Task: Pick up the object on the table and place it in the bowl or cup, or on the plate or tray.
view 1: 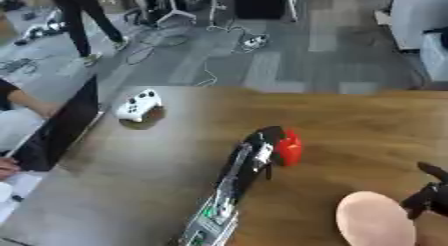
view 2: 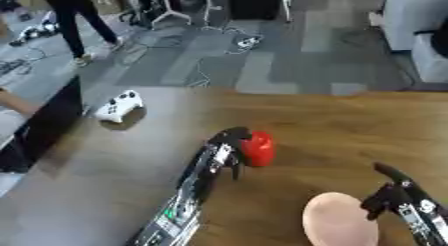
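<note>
View looked down on a wooden table w/ grey office floor beyond. The robot's left arm reached in from the bottom centre, black w/ silver joints, and its left hand was at a small red object near the middle of the table. The dark hand sat against the object's left side; it looked wrapped partly round it, but whether the fingers were actually closed on it couldn't be told. Nor could I tell whether the red thing was resting on the wood or held up off it; its exact shape wasn't clear, approx. a stubby upright block.

At bottom right lay a pale pink plate, oval from this angle, well apart from the red object. The right hand hovered just beside the plate's right rim, fingers partly curled, nothing seen in them.

A white game controller sat near the table's far left edge, not part of the job.

Step in hand, by my read: the carry of the red object. Next move would call for a secure hold, then a carry right and toward the robot to set it on the plate w/o clipping the right hand.
</note>
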Motion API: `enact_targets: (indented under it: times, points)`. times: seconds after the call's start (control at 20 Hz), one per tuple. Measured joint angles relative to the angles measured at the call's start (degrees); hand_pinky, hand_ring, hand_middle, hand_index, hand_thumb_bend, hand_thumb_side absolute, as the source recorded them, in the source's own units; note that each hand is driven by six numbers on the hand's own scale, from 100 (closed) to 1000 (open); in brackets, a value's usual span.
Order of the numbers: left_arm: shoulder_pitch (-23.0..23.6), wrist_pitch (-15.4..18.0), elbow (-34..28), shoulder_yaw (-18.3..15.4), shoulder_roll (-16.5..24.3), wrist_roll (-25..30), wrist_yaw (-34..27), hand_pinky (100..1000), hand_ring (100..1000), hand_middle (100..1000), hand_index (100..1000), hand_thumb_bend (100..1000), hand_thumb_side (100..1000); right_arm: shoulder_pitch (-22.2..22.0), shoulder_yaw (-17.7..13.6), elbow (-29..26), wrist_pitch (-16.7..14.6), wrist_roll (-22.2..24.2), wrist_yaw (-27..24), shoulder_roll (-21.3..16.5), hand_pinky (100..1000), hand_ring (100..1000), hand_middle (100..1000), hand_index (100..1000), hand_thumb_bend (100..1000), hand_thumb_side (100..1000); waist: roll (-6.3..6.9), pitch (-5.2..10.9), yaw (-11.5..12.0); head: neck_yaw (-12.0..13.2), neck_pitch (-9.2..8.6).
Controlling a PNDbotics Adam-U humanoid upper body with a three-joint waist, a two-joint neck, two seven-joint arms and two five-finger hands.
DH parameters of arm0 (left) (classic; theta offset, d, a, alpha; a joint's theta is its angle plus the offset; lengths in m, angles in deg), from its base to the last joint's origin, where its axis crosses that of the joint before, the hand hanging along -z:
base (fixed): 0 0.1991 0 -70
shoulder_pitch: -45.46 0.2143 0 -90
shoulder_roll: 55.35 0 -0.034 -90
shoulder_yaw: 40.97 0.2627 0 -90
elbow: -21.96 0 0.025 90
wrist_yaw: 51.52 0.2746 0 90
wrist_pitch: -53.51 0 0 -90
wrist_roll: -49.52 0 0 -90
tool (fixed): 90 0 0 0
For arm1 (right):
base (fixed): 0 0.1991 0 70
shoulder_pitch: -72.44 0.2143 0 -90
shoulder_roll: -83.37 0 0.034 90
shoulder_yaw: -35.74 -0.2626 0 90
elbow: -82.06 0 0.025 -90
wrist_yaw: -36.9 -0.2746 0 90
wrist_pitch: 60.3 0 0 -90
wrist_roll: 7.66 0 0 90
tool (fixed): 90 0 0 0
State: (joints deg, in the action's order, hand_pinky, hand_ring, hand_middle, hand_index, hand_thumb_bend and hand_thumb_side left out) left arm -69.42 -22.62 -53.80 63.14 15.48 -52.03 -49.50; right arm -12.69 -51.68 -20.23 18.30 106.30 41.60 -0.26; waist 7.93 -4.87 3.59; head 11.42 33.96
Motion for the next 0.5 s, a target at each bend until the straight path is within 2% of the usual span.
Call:
enact_targets:
  times: [0.3,0.5]
  points:
    - [-1.5,0.0,0.7,-0.8,0.2,-1.9,1.6,317,538,739,847,310,841,0.0,0.0,0.0,0.0,0.0,0.1,0.0,485,571,468,951,100,919,0.0,0.0,-0.1,0.9,0.27]
    - [-2.8,1.1,0.5,-1.5,0.5,-2.5,2.2,367,599,766,853,339,802,0.0,0.0,0.0,-0.1,0.1,0.3,0.0,485,571,468,951,100,919,-0.04,-0.01,-0.2,1.5,0.28]
